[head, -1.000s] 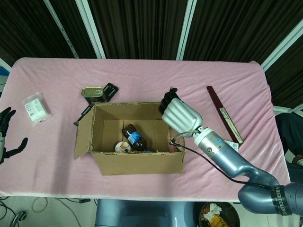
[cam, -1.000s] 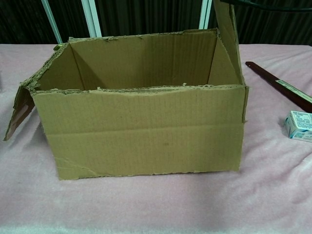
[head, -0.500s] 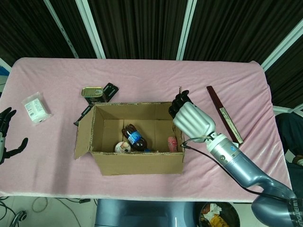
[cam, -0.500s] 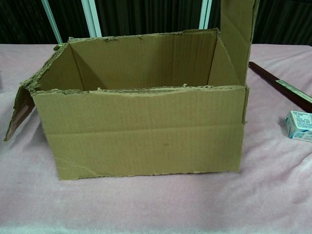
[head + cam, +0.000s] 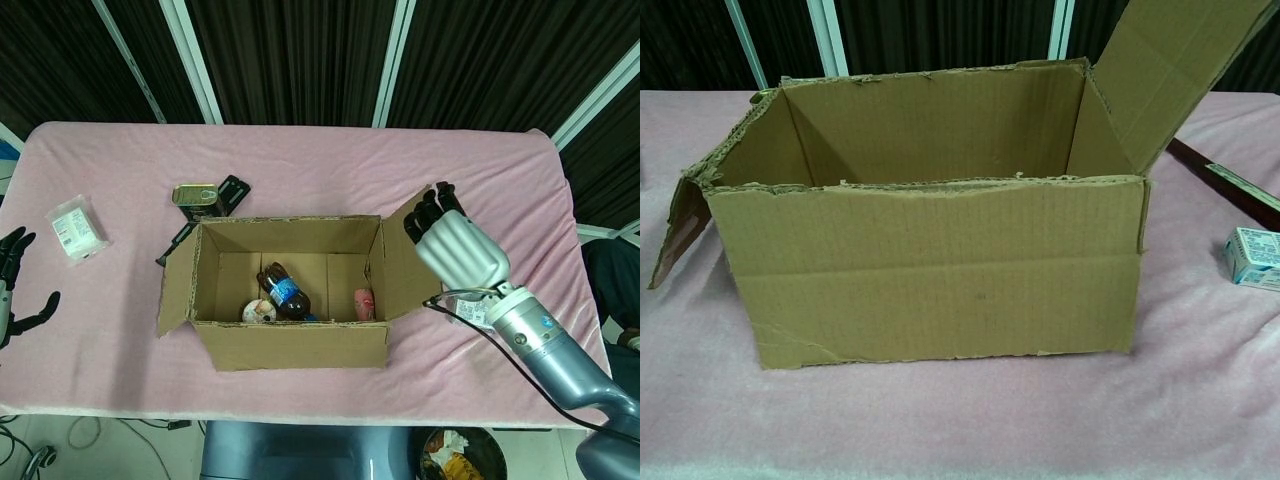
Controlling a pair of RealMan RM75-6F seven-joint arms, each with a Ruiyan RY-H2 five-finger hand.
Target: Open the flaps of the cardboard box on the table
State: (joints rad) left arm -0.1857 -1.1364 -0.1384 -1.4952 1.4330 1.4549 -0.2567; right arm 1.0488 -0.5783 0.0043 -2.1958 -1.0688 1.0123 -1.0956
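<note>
the cardboard box (image 5: 285,300) sits mid-bench on the pink bench (image 5: 300,165), its top open to the camera. the left flap (image 5: 172,290) is folded out and hangs down the outside wall; the chest view confirms this. the right flap (image 5: 405,258) is past upright and leaning outward, not yet laid flat. the long near and far edges show only ragged rims, no standing flaps visible. judgement: task is largely done; what remains is pressing the right flap fully down, if required.

right hand (image 5: 455,245) is at the outer side of the right flap, fingers (image 5: 428,212) extended along or over its top edge. whether they are pinching the card or only resting against it cannot be told from either view. left hand (image 5: 15,285) is at the far left edge of the bench, fingers spread, holding nothing, well apart from the box.

inside the box: a dark bottle (image 5: 283,291), a pale round item and a small pink item, not identifiable. surroundings: tin (image 5: 195,194) and black object behind the box's left corner, white packet (image 5: 77,227) far left, dark ruler-like strip (image 5: 475,243) and a small carton (image 5: 1252,256) to the right. judgement: the strip and the carton lie beyond where the right flap would come down.
</note>
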